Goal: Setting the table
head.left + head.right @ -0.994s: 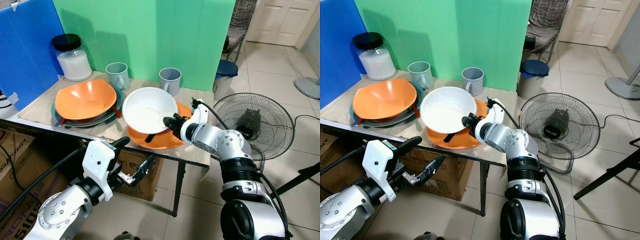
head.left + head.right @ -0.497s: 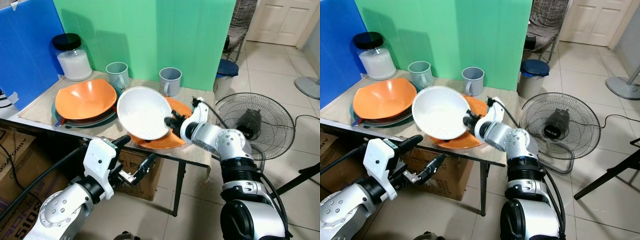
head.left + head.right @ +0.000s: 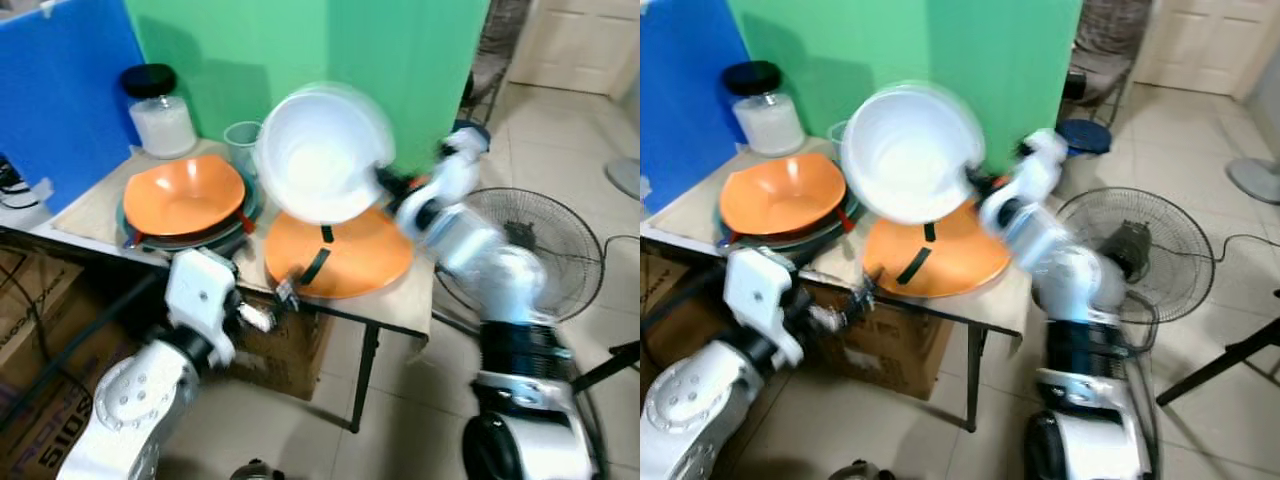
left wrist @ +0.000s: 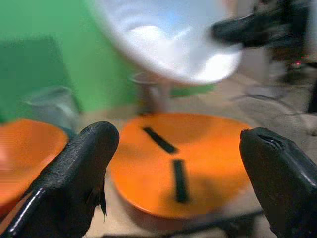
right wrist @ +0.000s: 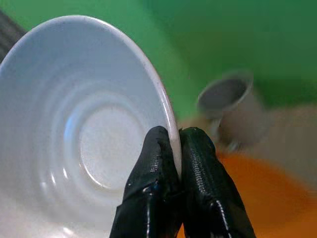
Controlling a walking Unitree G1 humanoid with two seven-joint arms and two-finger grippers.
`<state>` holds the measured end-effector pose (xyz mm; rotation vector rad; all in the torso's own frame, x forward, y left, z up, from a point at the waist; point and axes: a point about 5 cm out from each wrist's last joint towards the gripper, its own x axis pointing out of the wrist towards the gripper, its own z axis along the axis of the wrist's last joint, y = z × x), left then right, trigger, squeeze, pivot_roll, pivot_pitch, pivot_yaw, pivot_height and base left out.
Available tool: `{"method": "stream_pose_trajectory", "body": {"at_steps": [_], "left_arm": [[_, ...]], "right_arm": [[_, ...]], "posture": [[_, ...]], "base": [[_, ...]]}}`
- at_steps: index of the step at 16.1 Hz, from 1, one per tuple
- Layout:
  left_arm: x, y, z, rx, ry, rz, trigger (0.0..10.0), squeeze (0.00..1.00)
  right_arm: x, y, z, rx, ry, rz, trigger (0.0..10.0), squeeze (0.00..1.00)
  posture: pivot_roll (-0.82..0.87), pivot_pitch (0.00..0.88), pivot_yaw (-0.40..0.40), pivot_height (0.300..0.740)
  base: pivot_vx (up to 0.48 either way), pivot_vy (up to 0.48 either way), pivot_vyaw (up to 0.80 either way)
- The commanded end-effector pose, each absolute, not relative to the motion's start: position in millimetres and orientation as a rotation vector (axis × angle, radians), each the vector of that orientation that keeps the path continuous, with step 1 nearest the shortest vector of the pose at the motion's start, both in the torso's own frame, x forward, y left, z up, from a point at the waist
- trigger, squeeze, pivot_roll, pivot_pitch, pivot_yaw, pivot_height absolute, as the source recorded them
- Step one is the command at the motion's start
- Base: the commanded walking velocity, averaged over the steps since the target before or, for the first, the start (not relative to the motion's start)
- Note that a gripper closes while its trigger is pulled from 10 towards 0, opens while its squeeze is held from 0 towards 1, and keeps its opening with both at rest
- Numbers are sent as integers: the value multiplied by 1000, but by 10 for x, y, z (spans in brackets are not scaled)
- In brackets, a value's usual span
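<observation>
Above our surface (image 3: 90,205), right jaws (image 5: 178,148) clamp the round white plastic bowl (image 3: 322,152); left jaws (image 4: 173,163) apart; next, place it gently.

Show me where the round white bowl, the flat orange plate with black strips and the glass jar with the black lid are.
Round white bowl (image 3: 318,152), left eye view, on its inner hollow.
Flat orange plate with black strips (image 3: 360,252), left eye view, on its bare orange face.
Glass jar with the black lid (image 3: 763,118), right eye view, on its glass body.

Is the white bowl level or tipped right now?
Tipped: the white bowl is held up on edge, its rim pinched by the right pincer, and looks empty.
</observation>
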<state>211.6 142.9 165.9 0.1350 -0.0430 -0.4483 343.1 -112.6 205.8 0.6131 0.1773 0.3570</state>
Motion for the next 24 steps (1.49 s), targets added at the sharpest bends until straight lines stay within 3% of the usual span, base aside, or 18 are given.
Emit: {"method": "stream_pose_trajectory", "body": {"at_steps": [1, 16, 17, 18, 24], "left_arm": [[2125, 1430, 1652, 147, -43, -440, 10000, 212], [2155, 1446, 1660, 155, -60, -388, 10000, 212], [2209, 1507, 1692, 187, -86, -281, 10000, 188], [2222, 1537, 1715, 203, -96, -247, 10000, 188], [2225, 1550, 1714, 219, -99, -236, 10000, 188]], "right_arm": [[3414, -1117, 2105, 613, 145, 372, 5608, 0], [3369, -1177, 2123, 593, 117, 363, 5608, 0], [3092, -1469, 1974, 362, 35, 244, 10000, 0], [2973, -1533, 1930, 272, 8, 217, 10000, 0], [2921, -1561, 1934, 248, -25, 178, 10000, 0]], "posture": [[-48, 0, 48, 740], [-51, 0, 50, 740], [-82, 0, 65, 740], [-80, 0, 64, 740], [-76, 0, 63, 740]], "base": [[0, 0, 0], [0, 0, 0], [0, 0, -800], [0, 0, -800], [0, 0, -800]]}}
